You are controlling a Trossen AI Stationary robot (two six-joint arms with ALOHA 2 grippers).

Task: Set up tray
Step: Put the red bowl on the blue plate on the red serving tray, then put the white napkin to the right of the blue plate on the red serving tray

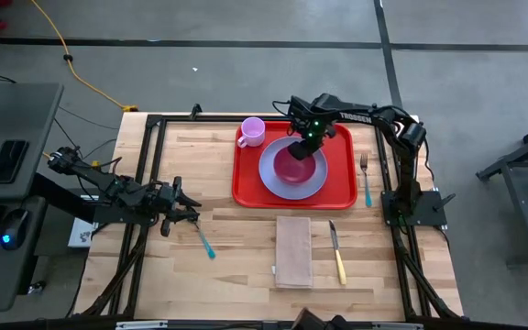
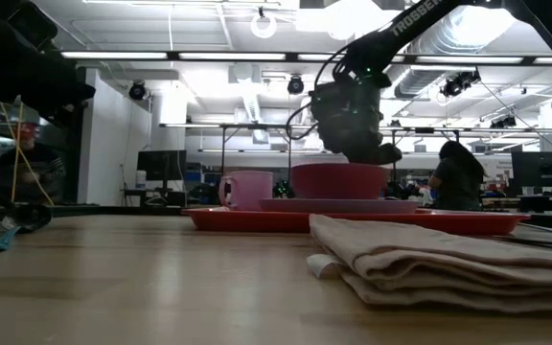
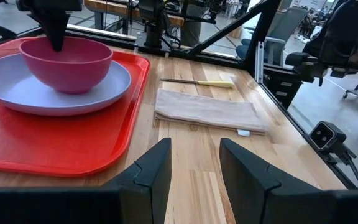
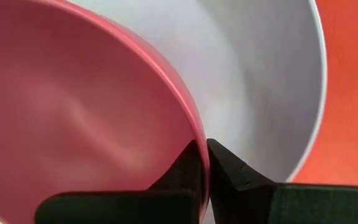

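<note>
High view: the red tray (image 1: 294, 189) lies right of centre in the upper half of the frame on the wooden counter (image 1: 236, 257), carrying a lavender plate (image 1: 273, 179), a dark pink bowl (image 1: 293, 167) on it, and a pink mug (image 1: 252, 131) in its upper-left corner. The right gripper (image 1: 306, 139) sits over the bowl's upper rim, inside the tray's outline. The left gripper (image 1: 189, 207) rests at centre left, well apart from the tray. A fork (image 1: 365, 174) lies just right of the tray; a tan napkin (image 1: 293, 250) and a yellow-handled knife (image 1: 336, 252) lie below it.

Low view: tray, plate, bowl and mug stand at mid-frame behind the napkin; the right gripper comes down onto the bowl.

Left wrist view: the left jaws stand apart at bottom centre; the tray fills the left side.

Right wrist view: the right jaws are clamped on the bowl's rim at bottom centre; the tray shows at the right edge.
</note>
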